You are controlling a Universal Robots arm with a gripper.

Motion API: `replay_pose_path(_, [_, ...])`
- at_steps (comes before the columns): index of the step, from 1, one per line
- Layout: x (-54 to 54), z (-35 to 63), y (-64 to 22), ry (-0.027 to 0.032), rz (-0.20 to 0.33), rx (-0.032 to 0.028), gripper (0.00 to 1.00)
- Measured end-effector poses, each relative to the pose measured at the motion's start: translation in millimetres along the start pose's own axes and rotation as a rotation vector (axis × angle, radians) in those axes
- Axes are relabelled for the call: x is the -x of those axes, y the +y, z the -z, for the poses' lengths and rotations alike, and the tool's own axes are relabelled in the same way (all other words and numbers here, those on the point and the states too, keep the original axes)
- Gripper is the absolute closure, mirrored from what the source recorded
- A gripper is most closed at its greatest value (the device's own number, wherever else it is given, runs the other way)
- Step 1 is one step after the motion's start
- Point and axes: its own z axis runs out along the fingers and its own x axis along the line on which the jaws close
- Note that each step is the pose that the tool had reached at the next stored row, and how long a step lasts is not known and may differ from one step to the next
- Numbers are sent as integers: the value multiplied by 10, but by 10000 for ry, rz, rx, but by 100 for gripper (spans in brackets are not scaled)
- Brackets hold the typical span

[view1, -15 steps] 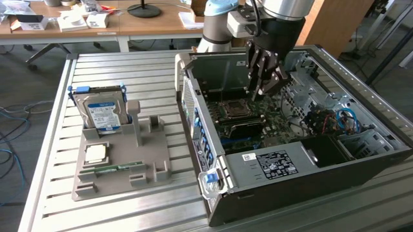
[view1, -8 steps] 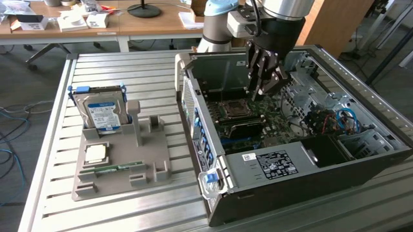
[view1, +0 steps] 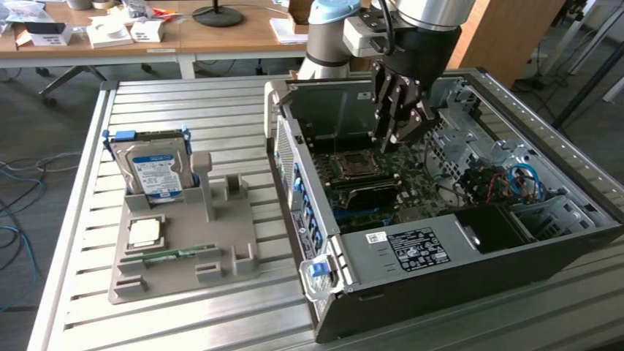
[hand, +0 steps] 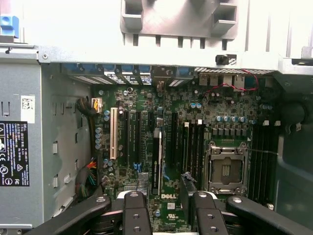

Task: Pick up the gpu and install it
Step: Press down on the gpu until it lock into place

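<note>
Fig.: gripper (hand: 168, 198), jaws spread, hung over gpu (hand: 156, 161); card stood edge-on in motherboard (hand: 195, 105) slot inside PC case (view1: 292, 146). Prob. light, stiff, fragile; hold by long edges.

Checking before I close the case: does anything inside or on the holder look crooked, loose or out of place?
Nothing stands out. The gpu stands edge-on in a motherboard slot, seemingly straight, not tilted, with the open gripper close over it. On the grey holder, the hard drive stands upright in its cradle.
</note>
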Motion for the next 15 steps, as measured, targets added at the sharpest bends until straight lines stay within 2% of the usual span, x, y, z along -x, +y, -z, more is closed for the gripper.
replay_pose_path(4, [0,0,0,0,0,0,59])
replay_pose_path(6, [0,0,0,0,0,0,48])
replay_pose_path(7, [0,0,0,0,0,0,48])
replay_pose_path(9, [0,0,0,0,0,0,36])
replay_pose_path(10, [0,0,0,0,0,0,36])
replay_pose_path(11, [0,0,0,0,0,0,30])
replay_pose_path(15, [0,0,0,0,0,0,31])
